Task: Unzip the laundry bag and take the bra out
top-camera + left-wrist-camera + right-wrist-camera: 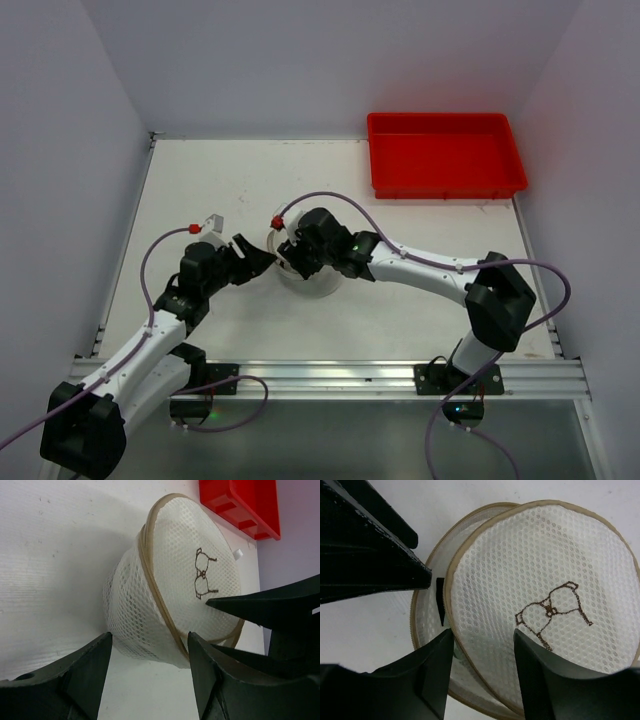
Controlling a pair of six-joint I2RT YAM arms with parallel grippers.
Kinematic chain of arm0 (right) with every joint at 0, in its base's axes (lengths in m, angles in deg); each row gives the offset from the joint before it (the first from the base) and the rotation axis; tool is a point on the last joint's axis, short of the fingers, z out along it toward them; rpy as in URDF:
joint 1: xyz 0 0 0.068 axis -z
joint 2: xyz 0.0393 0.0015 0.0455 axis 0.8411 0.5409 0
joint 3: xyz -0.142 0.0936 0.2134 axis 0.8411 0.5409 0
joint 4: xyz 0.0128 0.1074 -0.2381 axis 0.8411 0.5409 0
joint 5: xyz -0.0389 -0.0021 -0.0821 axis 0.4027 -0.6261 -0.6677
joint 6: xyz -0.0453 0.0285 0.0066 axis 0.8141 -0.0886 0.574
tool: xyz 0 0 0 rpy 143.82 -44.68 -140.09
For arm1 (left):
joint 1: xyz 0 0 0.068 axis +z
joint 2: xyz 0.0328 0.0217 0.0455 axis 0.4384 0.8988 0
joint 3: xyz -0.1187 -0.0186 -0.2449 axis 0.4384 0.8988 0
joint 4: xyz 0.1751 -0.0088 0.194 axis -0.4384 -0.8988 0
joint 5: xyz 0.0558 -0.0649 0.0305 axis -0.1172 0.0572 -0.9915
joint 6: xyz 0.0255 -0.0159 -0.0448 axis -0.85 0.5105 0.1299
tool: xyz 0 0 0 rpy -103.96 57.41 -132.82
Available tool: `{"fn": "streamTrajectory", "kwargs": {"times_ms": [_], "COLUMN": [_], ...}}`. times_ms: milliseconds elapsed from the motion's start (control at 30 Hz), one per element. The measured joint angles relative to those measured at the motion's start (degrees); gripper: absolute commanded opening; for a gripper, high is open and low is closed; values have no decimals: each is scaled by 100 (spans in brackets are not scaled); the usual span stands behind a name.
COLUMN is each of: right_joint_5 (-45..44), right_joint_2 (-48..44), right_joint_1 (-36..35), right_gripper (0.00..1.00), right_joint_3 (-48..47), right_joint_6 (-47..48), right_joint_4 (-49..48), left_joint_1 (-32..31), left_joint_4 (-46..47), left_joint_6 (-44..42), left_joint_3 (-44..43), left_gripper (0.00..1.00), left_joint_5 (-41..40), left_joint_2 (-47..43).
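Note:
The laundry bag (545,565) is a white mesh drum with tan piping and a small bra drawing on its round top face. It lies mid-table (318,284), mostly under my right gripper (290,252). That gripper (482,640) is open, and its fingers straddle the near rim of the top face. On that side the top face stands off from the lower rim, zipper teeth (412,625) show, and a short black strip (440,600) sits in the gap. My left gripper (150,650) is open just left of the bag (165,595) and holds nothing. No bra is visible.
A red plastic tray (445,155) stands at the table's back right and also shows in the left wrist view (240,505). The two grippers' fingertips are close together at the bag's left side. Grey walls enclose the table on three sides.

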Motion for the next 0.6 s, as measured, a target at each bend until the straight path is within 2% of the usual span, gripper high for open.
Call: {"fn": "streamTrajectory", "kwargs": {"times_ms": [33,100,133,167,400,600], "right_joint_5": [-33,-122,-153,-175,-444,-463], "right_joint_2": [4,2,0,-13,-610,-1327], "right_joint_1": [-2,-7,-4,-4,-4,-4], "right_gripper": [35,19,5,0,0,0], "right_joint_3": [7,37,63,105,619,966], "right_joint_6": [9,26,13,15,-433,-874], "right_joint_4": [-24,-107,-155,-201,-372,-776], "left_joint_1": [0,0,0,0,0,0], "left_joint_4": [0,-2,-4,-4,-61,-46], "left_joint_6": [-2,-7,-15,-22,-24,-50], "left_joint_3": [0,0,0,0,-125,-651], "left_gripper": [65,67,67,68,72,74], "left_joint_5": [4,7,0,0,-31,-24], "left_joint_2": [0,0,-2,-4,-94,435]}}
